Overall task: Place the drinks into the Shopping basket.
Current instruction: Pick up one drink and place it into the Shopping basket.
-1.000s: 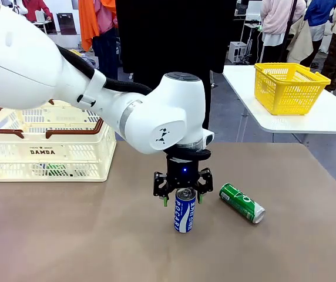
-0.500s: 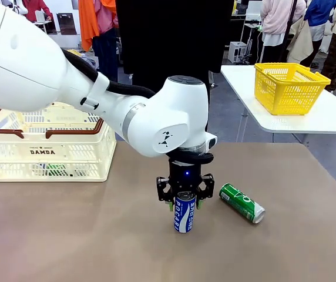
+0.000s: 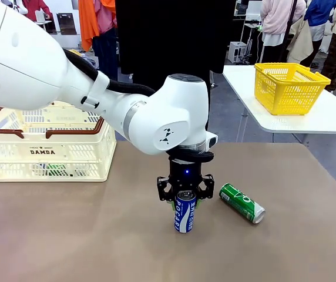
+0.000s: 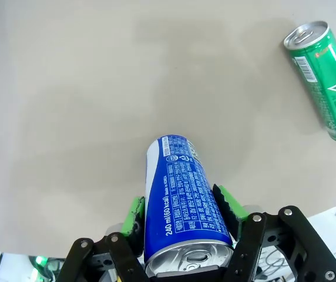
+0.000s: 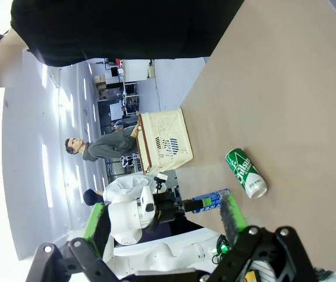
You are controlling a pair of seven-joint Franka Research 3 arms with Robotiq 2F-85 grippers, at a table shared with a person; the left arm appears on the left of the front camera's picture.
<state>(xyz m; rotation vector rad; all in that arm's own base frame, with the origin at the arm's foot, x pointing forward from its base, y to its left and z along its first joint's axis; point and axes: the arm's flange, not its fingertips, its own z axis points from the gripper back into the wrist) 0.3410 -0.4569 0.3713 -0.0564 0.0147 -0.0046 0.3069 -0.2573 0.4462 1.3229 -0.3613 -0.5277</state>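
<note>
Closing in over the last second, the left tool [image 3: 185,201] has sunk a little lower over the slim blue metal can with white lettering and a silver top [image 3: 184,218]. Its jaws, which stood wide on either side, have narrowed until the green pads [image 4: 135,212] lie against the can's sides just below the rim. In the left wrist view the left tool [image 4: 180,210] looks clamped on the blue can [image 4: 182,194], which stands upright on the tan bench [image 3: 97,235] and is not yet lifted.

Nothing else has shifted. The green metal can with white markings [image 3: 242,202] lies on its side just to the right, apart from the blue can. The cream-white slotted plastic basket with brown rim and handles [image 3: 44,154] sits at the bench's far left, well apart from both cans. The right tool [image 5: 163,218] hangs wide open and empty.

The blue can is probably light and thin-walled, stiff enough if full but easy to dent, and its painted skin looks slippery. Squeezing across the upper body, as now, seems the sound hold, with moderate force. Held this high, it may swing on the carry. The green can would likely roll if nudged, so it is best taken from above, across its width.
</note>
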